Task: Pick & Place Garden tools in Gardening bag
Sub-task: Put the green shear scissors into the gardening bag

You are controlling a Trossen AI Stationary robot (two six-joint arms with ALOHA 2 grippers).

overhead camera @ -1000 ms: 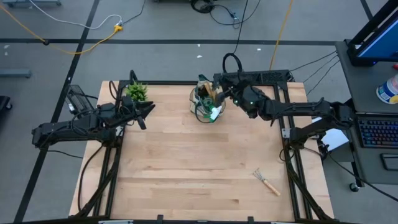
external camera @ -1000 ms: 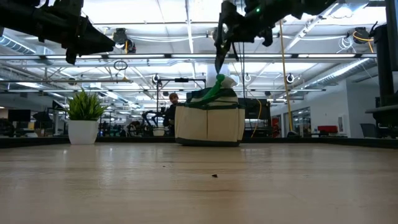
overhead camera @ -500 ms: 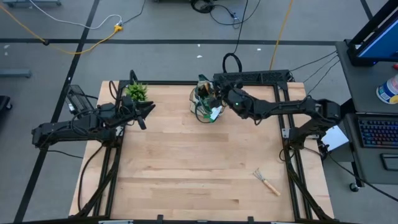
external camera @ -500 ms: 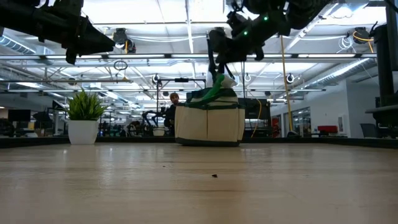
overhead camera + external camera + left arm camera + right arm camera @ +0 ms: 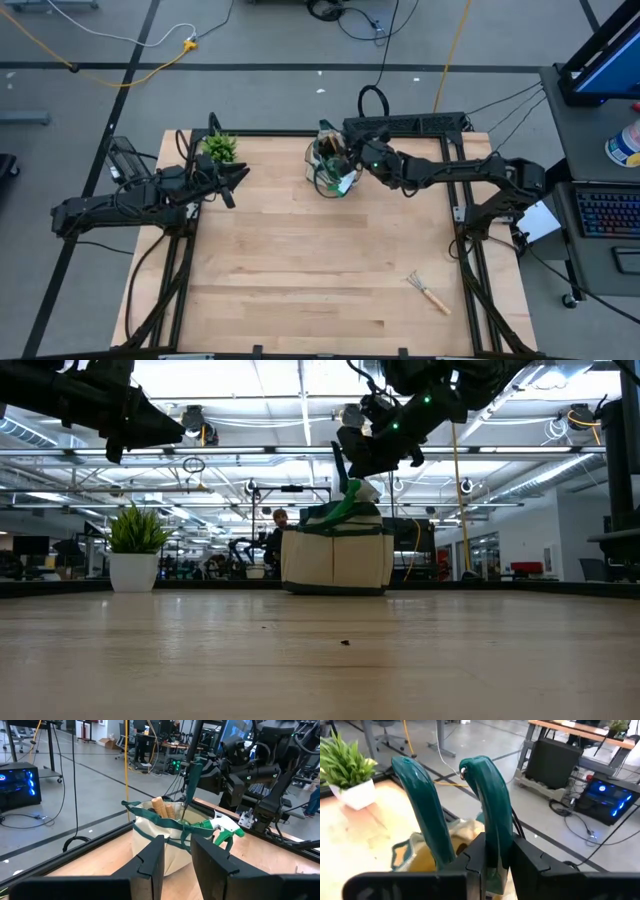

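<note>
The beige gardening bag (image 5: pixel 328 166) with dark green trim stands at the table's far middle; it also shows in the low view (image 5: pixel 337 560). Wooden tool handles (image 5: pixel 162 809) stick out of it. The green spray bottle (image 5: pixel 222 827) with its white nozzle lies on the bag's rim. My right gripper (image 5: pixel 352 156) is over the bag, shut on pruning shears with teal-green handles (image 5: pixel 485 795). A wooden-handled hand rake (image 5: pixel 430 291) lies flat at the table's near right. My left gripper (image 5: pixel 240 175) is open and empty beside the potted plant. My right gripper pinches one teal handle of the shears (image 5: pixel 495 842) between its two fingers; the other handle (image 5: pixel 427 815) runs past the outside of one finger. The shears are near upright, their thin dark end (image 5: pixel 185 812) down in the bag's mouth.
A small green potted plant (image 5: pixel 219 148) in a white pot stands at the far left, next to my left gripper. The middle and near part of the wooden table (image 5: pixel 300 270) is bare except for the rake. A person stands in the room far behind the bag.
My right gripper has moved down with the shears over the bag. It has stayed shut on them.
</note>
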